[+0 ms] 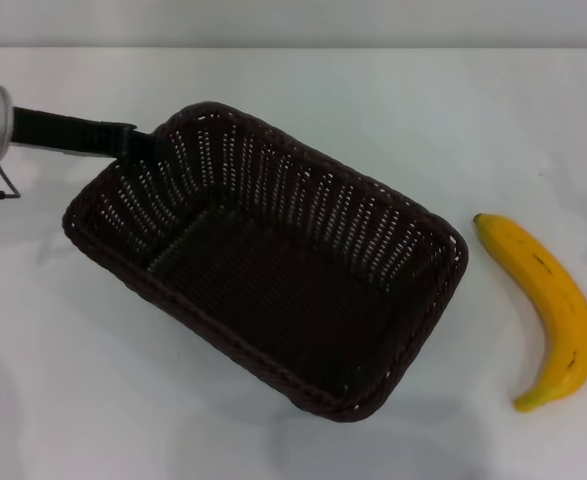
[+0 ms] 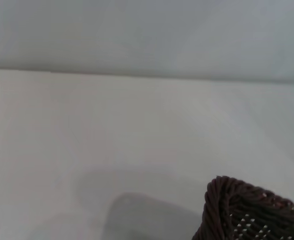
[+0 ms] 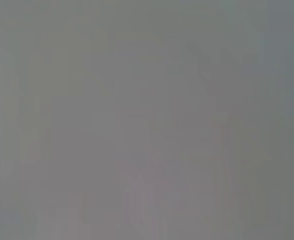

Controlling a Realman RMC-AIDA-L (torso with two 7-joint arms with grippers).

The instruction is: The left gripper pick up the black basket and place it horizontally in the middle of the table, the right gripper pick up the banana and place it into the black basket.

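Observation:
The black basket (image 1: 303, 195) sits slantwise at the middle of the white table (image 1: 83, 400), empty inside. My left gripper (image 1: 145, 142) reaches in from the left and is shut on the rim at the basket's far left corner. That corner also shows in the left wrist view (image 2: 252, 210), with a shadow on the table beneath it. The banana (image 1: 553, 305) lies on the table just right of the basket, apart from it, its stem end toward the front. My right gripper is out of view, and the right wrist view shows only a blank grey blur.
The table's far edge (image 1: 293, 47) meets a pale wall at the back. Bare tabletop lies to the left of the basket and in front of it.

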